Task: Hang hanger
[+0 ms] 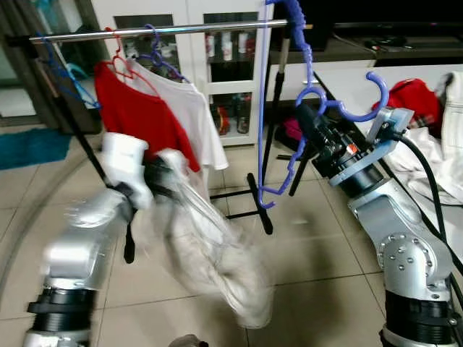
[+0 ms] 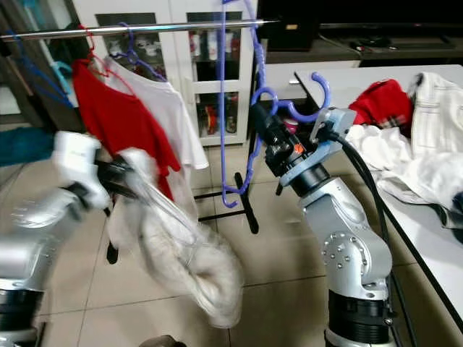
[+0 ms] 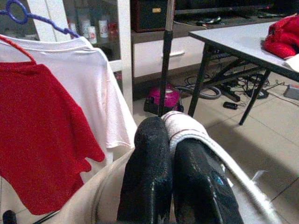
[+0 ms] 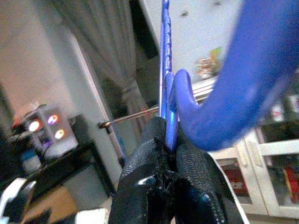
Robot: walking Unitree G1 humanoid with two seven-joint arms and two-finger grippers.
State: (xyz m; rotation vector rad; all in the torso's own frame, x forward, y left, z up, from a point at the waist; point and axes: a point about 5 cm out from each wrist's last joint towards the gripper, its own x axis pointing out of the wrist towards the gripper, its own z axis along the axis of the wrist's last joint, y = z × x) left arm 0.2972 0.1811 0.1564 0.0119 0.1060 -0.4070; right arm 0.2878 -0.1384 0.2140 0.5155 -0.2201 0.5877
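Left eye view: the right gripper [image 1: 307,119], right of the middle, pinches a blue hanger [image 1: 300,94] with a curly hook; it sits up by the end of the silver rail [image 1: 159,30]. The left gripper [image 1: 163,177], low left, grips a blurry white cloth [image 1: 210,253].
Right eye view: a red shirt [image 2: 116,116] and white shirt [image 2: 170,119] hang upper left.
Left wrist view: black fingers [image 3: 147,177] squeeze the cloth.
Right wrist view: fingers [image 4: 145,172] are tight on the shiny blue hanger.
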